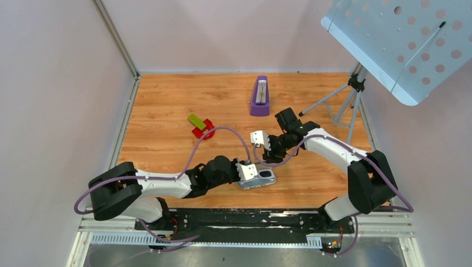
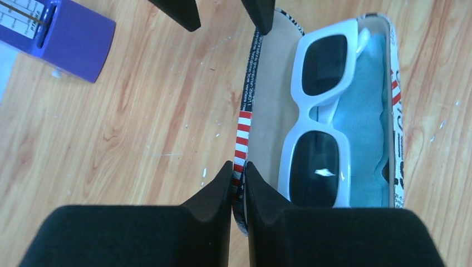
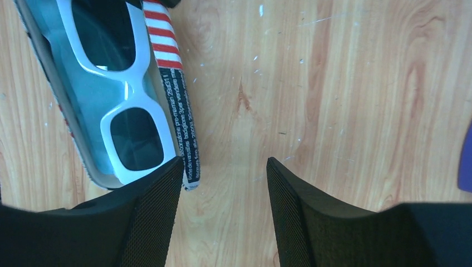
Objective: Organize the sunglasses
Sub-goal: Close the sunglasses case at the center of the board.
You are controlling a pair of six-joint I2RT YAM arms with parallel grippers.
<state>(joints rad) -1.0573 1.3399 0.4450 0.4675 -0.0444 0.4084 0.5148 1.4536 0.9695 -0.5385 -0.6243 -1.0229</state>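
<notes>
As far as both wrist feeds let me judge, the sunglasses (image 2: 320, 117) (image 3: 125, 83) lie lens-side up inside the open case (image 2: 243, 128) (image 3: 177, 122), white frame running lengthwise along the shell, dark lenses facing the cameras. Under them I see the light blue cloth (image 2: 364, 111), bunched along the far wall of the case. One white arm tip peeks out past the frame at the far end (whether the arms are fully folded beneath I cannot tell).

Left gripper (image 2: 238, 167) (image 1: 247, 169): fingers nearly together, pinching the striped rim of the case between the pads; the thin wall runs straight into the slit between them. The case is held above the wooden table (image 1: 167, 111), near the front edge, between the two arms.

Right gripper (image 3: 222, 161) (image 1: 259, 138): jaws parted, nothing between them but bare wood. Its one finger (image 3: 150, 217) sits just beside the lettered edge of the case; I cannot tell whether it touches.

Farther out: a purple metronome (image 1: 259, 97) (image 2: 72, 39) stands toward the back of the table, and a small green-and-red block (image 1: 200, 127) lies left of centre. A tripod (image 1: 339, 103) carrying a perforated panel (image 1: 406, 44) stands at the right rear.
</notes>
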